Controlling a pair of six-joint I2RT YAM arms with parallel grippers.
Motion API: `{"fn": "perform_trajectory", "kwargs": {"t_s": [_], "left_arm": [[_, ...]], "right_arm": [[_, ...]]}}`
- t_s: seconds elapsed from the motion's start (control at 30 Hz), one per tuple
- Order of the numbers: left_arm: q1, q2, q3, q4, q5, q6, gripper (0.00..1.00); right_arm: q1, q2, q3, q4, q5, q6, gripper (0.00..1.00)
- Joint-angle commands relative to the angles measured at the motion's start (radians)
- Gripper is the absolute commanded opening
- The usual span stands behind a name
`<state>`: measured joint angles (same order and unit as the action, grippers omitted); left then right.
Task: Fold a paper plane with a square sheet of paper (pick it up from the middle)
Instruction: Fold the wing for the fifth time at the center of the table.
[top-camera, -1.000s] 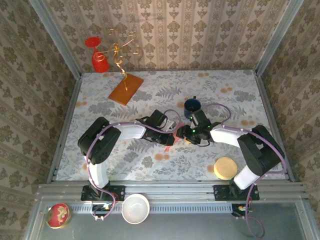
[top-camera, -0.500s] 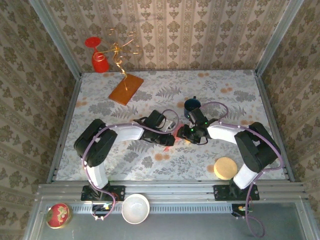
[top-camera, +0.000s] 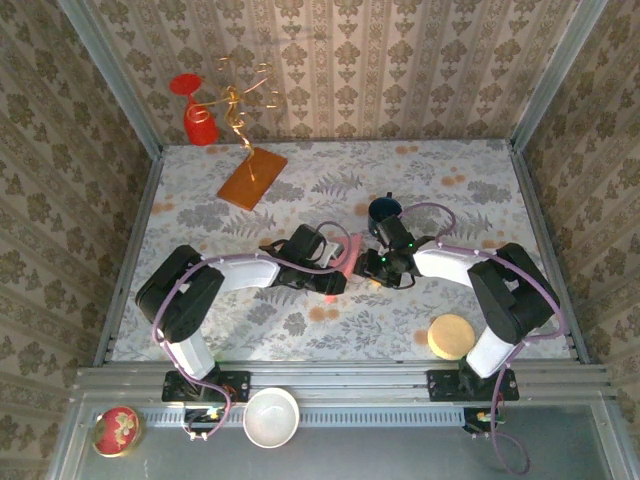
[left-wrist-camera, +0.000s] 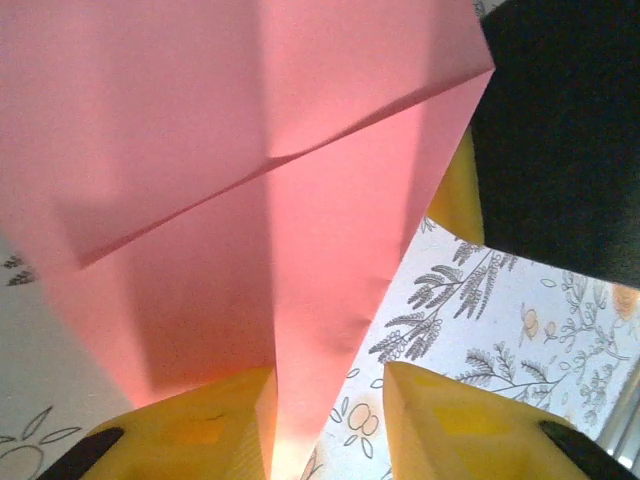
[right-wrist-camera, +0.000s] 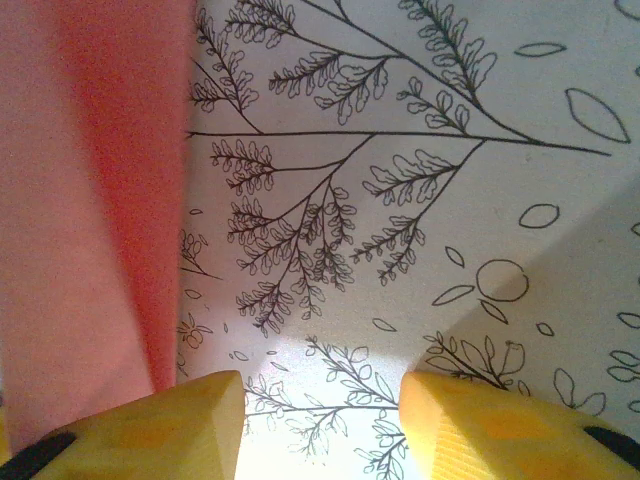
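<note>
Since the earlier frame: the left arm's elbow has swung out toward the table's left edge and its wrist has drawn back slightly to the left. The sheet of paper (top-camera: 347, 256), earlier a small red patch low between the two wrists, now stands up as a pale pink strip.

Left gripper (left-wrist-camera: 328, 385): jaws apart, patterned table visible in the gap. The narrow end of the creased paper (left-wrist-camera: 250, 200) runs down into that gap and lies against one finger (left-wrist-camera: 215, 420). No pinch visible.

Right gripper (right-wrist-camera: 320, 395): jaws apart, nothing between them. The paper (right-wrist-camera: 80, 200) lies outside, beside one finger (right-wrist-camera: 170, 420).

Judgement: the raised flap reads as a fold in progress, with the sheet tipped up along a crease. At least two creases show. No dart shape yet, so this is mid-task.

Location: paper at mid-table, between the two grippers.

Count:
- paper: 1
- grippers: 2
- orange board (top-camera: 252, 178): 1
- blue mug (top-camera: 384, 211): 1
- tan disc (top-camera: 450, 336): 1
- red cup (top-camera: 197, 112): 1
- white bowl (top-camera: 271, 417): 1
</note>
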<state>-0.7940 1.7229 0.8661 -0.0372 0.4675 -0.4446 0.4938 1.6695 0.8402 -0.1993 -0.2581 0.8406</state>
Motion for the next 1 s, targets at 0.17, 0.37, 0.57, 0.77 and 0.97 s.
{"fn": "perform_trajectory", "kwargs": {"t_s": [0.17,0.37,0.57,0.77,0.97], "left_arm": [[-0.027,-0.105,-0.003,0.010,-0.119,0.092,0.38],[-0.007,-0.109,-0.038,0.042,-0.199,0.010,0.39],[-0.005,-0.066,-0.006,0.087,-0.151,-0.102,0.36],[0.002,-0.035,0.003,0.036,-0.182,-0.143,0.32],[0.042,-0.003,-0.054,0.075,-0.179,-0.221,0.28]], "right_arm": [[0.002,0.035,-0.008,-0.026,0.062,0.003,0.49],[0.000,-0.042,-0.051,0.067,0.037,0.001,0.49],[-0.004,-0.083,-0.059,0.102,0.025,0.006,0.49],[-0.014,-0.084,-0.069,0.121,0.005,0.026,0.49],[-0.026,-0.068,-0.076,0.181,-0.072,0.043,0.49]]}}
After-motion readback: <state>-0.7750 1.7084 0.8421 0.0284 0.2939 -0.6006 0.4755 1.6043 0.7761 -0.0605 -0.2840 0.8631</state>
